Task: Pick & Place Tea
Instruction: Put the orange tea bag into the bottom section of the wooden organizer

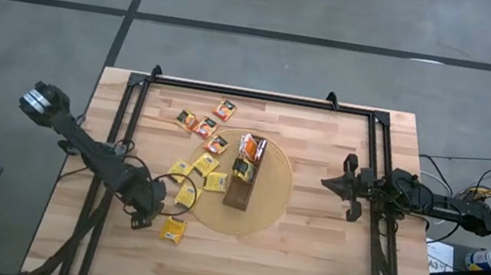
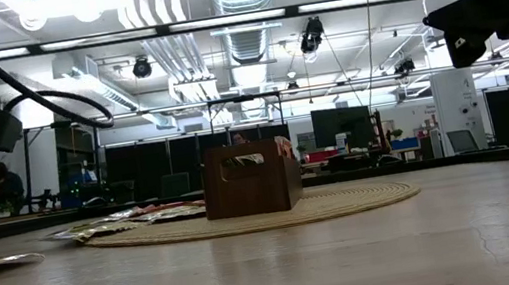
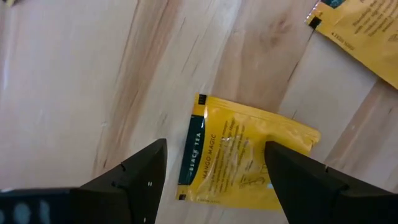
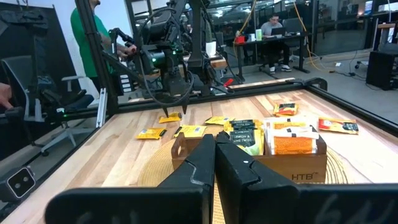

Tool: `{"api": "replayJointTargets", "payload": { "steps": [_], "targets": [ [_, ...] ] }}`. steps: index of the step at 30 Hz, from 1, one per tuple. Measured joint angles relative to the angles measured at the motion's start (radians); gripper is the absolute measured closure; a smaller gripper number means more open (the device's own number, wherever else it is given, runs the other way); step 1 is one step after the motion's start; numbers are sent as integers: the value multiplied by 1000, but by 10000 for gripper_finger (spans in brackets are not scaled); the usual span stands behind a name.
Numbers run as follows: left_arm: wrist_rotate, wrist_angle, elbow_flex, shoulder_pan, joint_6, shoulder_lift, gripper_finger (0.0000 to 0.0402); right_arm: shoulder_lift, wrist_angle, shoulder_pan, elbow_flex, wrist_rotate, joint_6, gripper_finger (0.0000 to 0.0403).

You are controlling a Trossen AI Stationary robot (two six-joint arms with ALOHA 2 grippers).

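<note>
You are early in the job: the dark-brown tray [image 1: 242, 182] on the round tan mat [image 1: 270, 201] already holds several sachets, but most tea sachets [image 1: 201, 165] lie loose on the table [image 1: 304, 265], beside the mat and toward the far rail.

Your left gripper [image 1: 143, 216] hangs open just over a lone yellow sachet [image 3: 242, 154], near the table's front on the left; the fingers [image 3: 134, 177] straddle it without touching.

Your right gripper [image 1: 348, 187] waits closed and empty, off the mat's right side.

There is bare wood all round that sachet, so a descent looks unobstructed. The sachet lies flat, so I judge pinching it could be awkward.
</note>
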State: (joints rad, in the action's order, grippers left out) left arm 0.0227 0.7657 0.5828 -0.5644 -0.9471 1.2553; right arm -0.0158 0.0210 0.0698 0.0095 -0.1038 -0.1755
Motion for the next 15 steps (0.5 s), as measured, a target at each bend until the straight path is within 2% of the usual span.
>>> {"api": "replayJointTargets", "payload": {
  "steps": [5,8,11,15],
  "targets": [
    [1,-20,-19,0,-6,13,142,0,0,0,0,0,0,394],
    [-1,-26,-27,0,-8,14,165,0,0,0,0,0,0,394],
    [-3,-32,-29,0,-8,14,217,0,0,0,0,0,2,394],
    [2,-43,-29,0,-12,14,322,0,0,0,0,0,2,394]
  ]
}}
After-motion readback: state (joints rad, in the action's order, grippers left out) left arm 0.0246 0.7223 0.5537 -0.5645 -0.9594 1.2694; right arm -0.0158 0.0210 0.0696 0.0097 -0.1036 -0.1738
